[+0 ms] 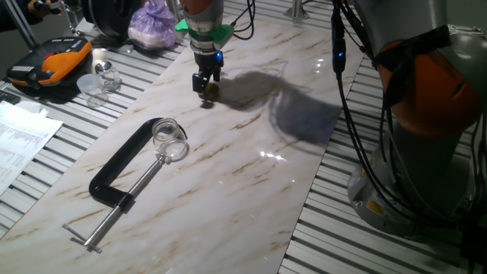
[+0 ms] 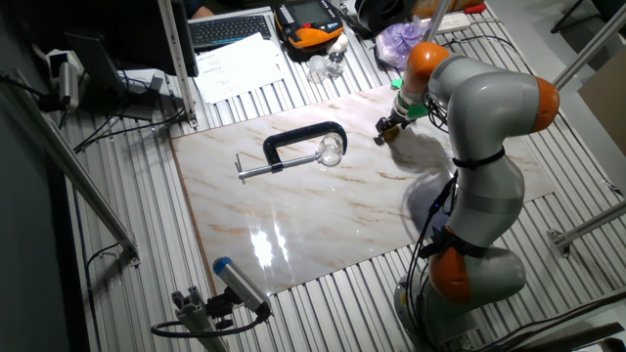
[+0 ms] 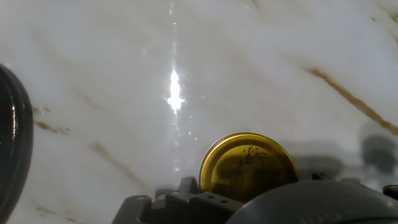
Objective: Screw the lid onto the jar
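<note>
Lid is gold, between the open claw fingers, face toward the hand camera, on the marble tabletop near its far edge. Jar stands well apart from the claw, clamped in the black C-clamp, mouth open. Clear cups sit off the slab beside the orange-black case.

Glossy gold metal lid; clear glass jar; polished marble-look tabletop; matt black metal clamp
</note>
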### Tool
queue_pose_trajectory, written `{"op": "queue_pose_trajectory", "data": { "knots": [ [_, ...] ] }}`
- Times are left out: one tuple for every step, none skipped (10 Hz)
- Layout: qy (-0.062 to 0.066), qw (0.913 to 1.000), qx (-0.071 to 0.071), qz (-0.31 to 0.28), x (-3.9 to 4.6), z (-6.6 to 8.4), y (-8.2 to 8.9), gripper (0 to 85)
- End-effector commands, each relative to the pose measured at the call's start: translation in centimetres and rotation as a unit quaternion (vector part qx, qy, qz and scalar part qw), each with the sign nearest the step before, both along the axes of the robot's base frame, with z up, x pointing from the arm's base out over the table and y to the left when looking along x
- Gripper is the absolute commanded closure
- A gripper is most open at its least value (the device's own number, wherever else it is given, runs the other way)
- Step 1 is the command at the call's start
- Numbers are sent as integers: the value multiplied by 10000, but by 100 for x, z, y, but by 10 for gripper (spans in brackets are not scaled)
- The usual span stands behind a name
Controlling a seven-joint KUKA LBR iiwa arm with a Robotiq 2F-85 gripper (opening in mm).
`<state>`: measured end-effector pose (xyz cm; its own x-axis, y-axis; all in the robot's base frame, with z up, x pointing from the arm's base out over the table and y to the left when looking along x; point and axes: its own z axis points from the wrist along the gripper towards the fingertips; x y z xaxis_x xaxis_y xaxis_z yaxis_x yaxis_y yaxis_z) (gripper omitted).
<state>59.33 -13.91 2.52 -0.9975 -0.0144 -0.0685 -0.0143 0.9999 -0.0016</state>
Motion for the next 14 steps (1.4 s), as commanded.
{"op": "queue_pose_trajectory", "data": {
  "knots": [
    [-4, 10000, 0, 0, 4, -4, 2, 170],
    [-12, 10000, -15, -1, 6, -12, 2, 170],
    [-12, 10000, -15, -1, 4, -15, -2, 170],
    [-12, 10000, -15, -1, 4, -16, -3, 170],
    [-12, 10000, -15, 6, 4, -16, -2, 170],
    [-12, 10000, -15, 6, 4, -15, -2, 170],
    [-4, 10000, 0, 23, 4, -15, -2, 170],
    [3, 10000, 16, 39, 3, -15, -2, 170],
    [3, 10000, 15, 47, 2, -15, -1, 170],
    [11, 10000, 15, 62, 1, -12, -2, 170],
    [11, 10000, 15, 85, 0, -12, -3, 170],
    [34, 9999, 30, 117, 0, -12, -3, 340],
    [42, 9999, 22, 139, 0, -12, -2, 340],
    [49, 9999, 14, 154, 0, -12, -3, 510]
  ]
}}
